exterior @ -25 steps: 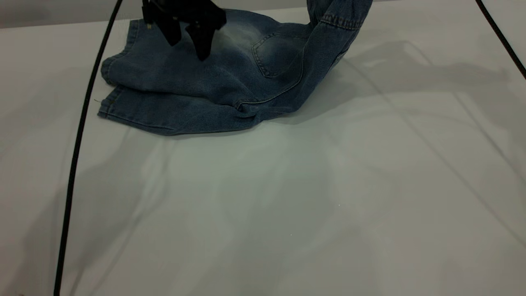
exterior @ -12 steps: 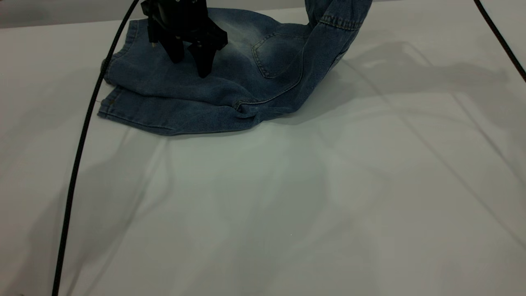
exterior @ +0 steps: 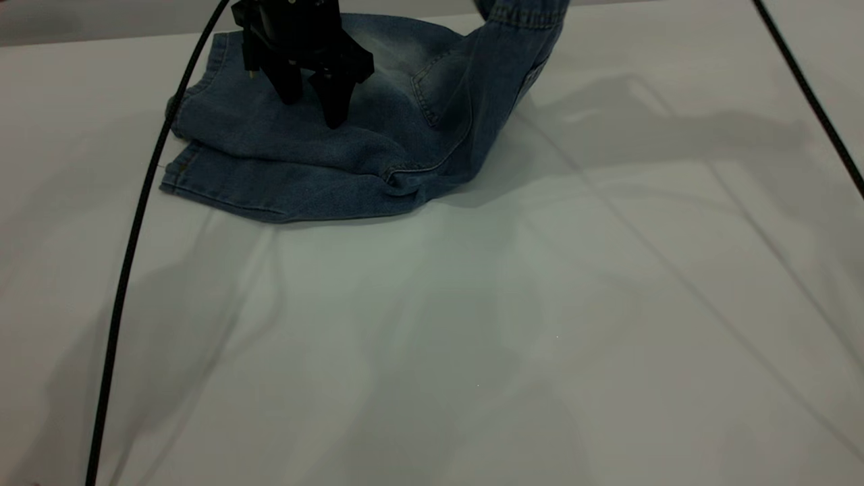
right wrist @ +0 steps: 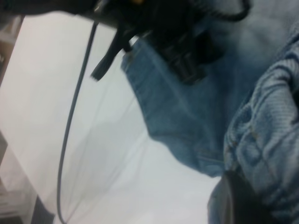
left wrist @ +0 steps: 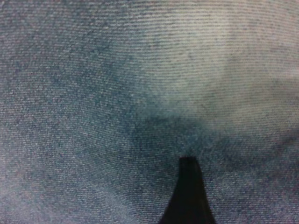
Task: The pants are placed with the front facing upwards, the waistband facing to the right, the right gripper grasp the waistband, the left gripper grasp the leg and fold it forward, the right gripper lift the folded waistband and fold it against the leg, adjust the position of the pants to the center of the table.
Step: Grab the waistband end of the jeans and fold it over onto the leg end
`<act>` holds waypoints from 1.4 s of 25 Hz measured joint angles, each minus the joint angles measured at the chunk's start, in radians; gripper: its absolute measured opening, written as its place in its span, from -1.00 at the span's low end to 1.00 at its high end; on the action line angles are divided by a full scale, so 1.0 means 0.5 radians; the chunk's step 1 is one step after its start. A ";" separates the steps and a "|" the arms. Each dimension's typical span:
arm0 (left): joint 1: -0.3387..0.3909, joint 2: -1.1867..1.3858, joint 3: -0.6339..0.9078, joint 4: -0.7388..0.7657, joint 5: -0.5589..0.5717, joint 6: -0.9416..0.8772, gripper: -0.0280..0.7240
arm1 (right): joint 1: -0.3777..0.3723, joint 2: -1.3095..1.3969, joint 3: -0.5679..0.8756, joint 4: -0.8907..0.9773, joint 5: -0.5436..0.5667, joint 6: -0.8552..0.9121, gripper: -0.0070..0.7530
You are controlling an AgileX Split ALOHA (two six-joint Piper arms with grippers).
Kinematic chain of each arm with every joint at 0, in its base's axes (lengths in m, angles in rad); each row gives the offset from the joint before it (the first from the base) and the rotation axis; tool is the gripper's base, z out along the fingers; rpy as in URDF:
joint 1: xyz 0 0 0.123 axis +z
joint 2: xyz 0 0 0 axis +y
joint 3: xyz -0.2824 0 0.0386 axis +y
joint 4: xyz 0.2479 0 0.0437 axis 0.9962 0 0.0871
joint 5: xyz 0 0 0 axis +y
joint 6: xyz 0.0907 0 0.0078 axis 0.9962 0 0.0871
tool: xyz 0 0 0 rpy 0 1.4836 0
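The blue denim pants (exterior: pixel 290 162) lie folded lengthwise at the far side of the white table (exterior: pixel 472 337), leg hems to the left. My left gripper (exterior: pixel 314 111) stands open, its fingertips pressed down on the upper leg; denim (left wrist: pixel 117 93) fills the left wrist view, where a single finger (left wrist: pixel 189 196) shows. The waistband (exterior: pixel 523 13) is lifted at the top edge of the exterior view, with fabric hanging from it. My right gripper (right wrist: pixel 252 186) is out of the exterior view; in its wrist view it is shut on the gathered waistband (right wrist: pixel 266 135), with the left gripper (right wrist: pixel 187 51) beyond.
A black cable (exterior: pixel 135 223) curves down the table's left side, and another (exterior: pixel 810 101) crosses the upper right corner. The table's far edge (exterior: pixel 101 37) runs just behind the pants. Bare tabletop stretches in front of and to the right of the pants.
The lifted waistband has swung left, toward the legs. The left gripper came down onto the upper leg a second ago and has held still since.
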 joint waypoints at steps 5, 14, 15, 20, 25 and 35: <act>0.000 0.000 0.000 0.000 0.002 0.000 0.44 | 0.110 0.000 0.000 0.016 -0.006 0.019 -0.69; 0.000 0.000 0.000 -0.004 0.007 0.000 0.44 | 0.224 0.000 -0.162 0.010 0.005 0.156 -0.69; 0.000 0.000 0.000 -0.004 0.007 -0.002 0.44 | 0.233 0.000 -0.196 0.002 0.036 0.171 -0.69; 0.000 0.000 0.000 -0.005 0.007 -0.006 0.44 | 0.308 0.002 -0.283 -0.001 0.036 0.197 -0.69; 0.000 0.000 0.000 -0.003 0.007 -0.002 0.44 | 0.344 0.008 -0.283 -0.012 0.019 0.197 -0.69; -0.002 -0.003 0.000 0.041 0.005 -0.002 0.44 | 0.344 0.008 -0.283 -0.008 0.017 0.203 -0.69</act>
